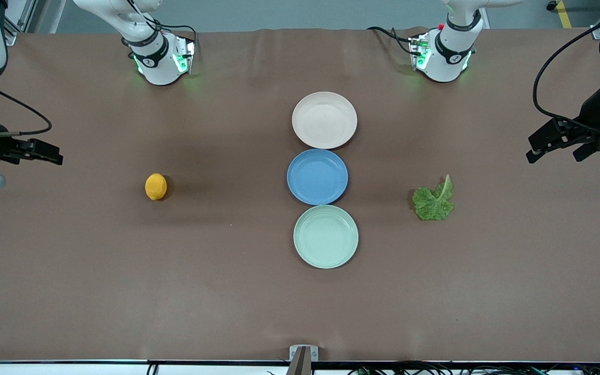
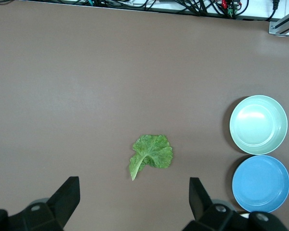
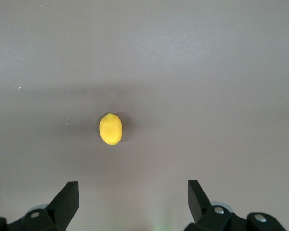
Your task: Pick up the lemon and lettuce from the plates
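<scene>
Bright even overhead light on my bench, soft shadow beside the lemon [image 3: 111,129], mild sheen on the blue plate [image 1: 317,176], everything sharp, my own fingertips dark

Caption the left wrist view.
Open left gripper above lettuce lying on bare table, mint plate and blue plate empty nearby.

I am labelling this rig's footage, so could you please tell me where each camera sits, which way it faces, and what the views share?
Front view: high across the table, facing both arm bases; shows three plates, the left gripper and right gripper.
Left wrist view: on the left wrist, looking down past open fingers at the lettuce.
Right wrist view: on the right wrist, looking down past open fingers at the lemon.
Shared: front and left wrist views both show the lettuce, mint plate and blue plate.
</scene>
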